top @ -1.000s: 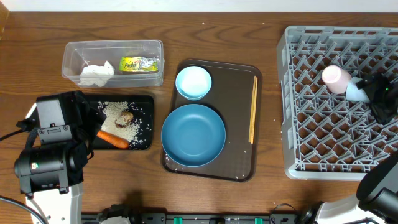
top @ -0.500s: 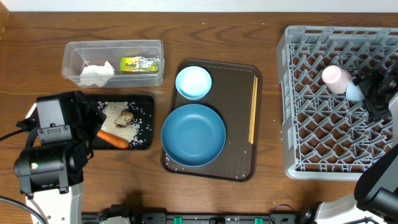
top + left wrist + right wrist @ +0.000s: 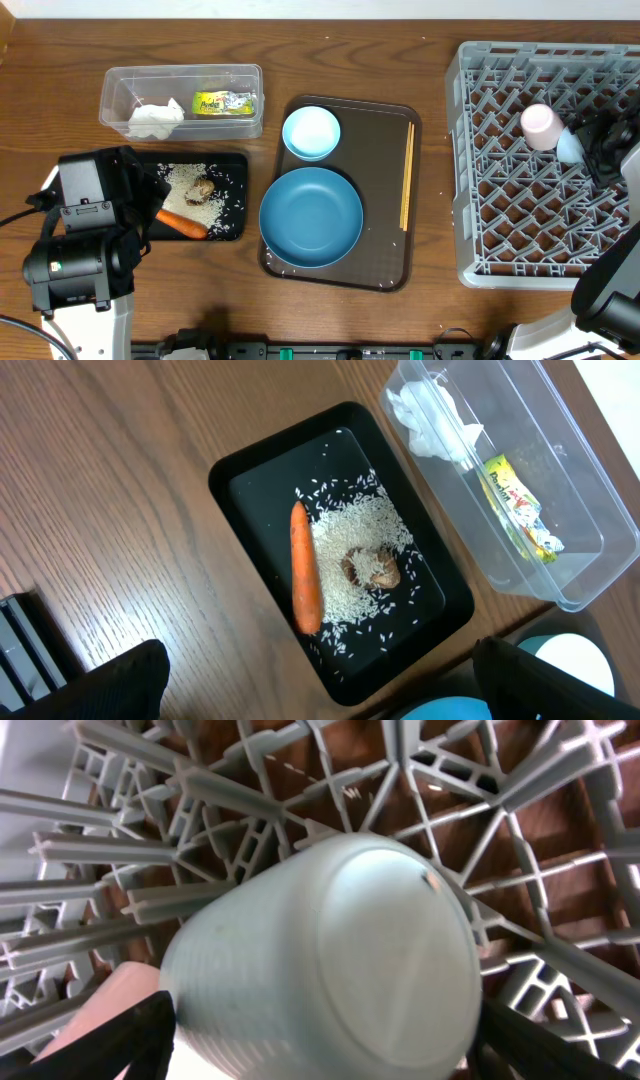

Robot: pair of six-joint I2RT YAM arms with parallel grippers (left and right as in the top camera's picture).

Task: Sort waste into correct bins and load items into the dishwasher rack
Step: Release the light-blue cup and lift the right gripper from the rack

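Note:
In the grey dishwasher rack [image 3: 520,200], my right gripper [image 3: 590,150] [image 3: 325,1040] is open around the pale-blue cup [image 3: 570,148] [image 3: 330,950]. The cup lies tilted against the whitish-pink cup [image 3: 541,125]. My left gripper [image 3: 325,690] hangs open above the black tray [image 3: 235,165], which holds the carrot [image 3: 305,570], the brown lump [image 3: 372,570] and rice [image 3: 185,180]. The clear tub [image 3: 110,95] holds the tissue [image 3: 153,118] and the wrapper [image 3: 224,102]. The blue plate [image 3: 311,217], the small bowl [image 3: 311,132] and the chopsticks [image 3: 407,175] are apart from both grippers.
The plate, bowl and chopsticks rest on a dark-brown serving tray [image 3: 380,250] in the middle of the wooden table. The left arm's body covers the black tray's left end from above. The rack's upright pegs surround both cups.
The right gripper's fingers have opened around the pale-blue cup, and the right arm has shifted slightly toward the rack's right edge. The left arm has not moved.

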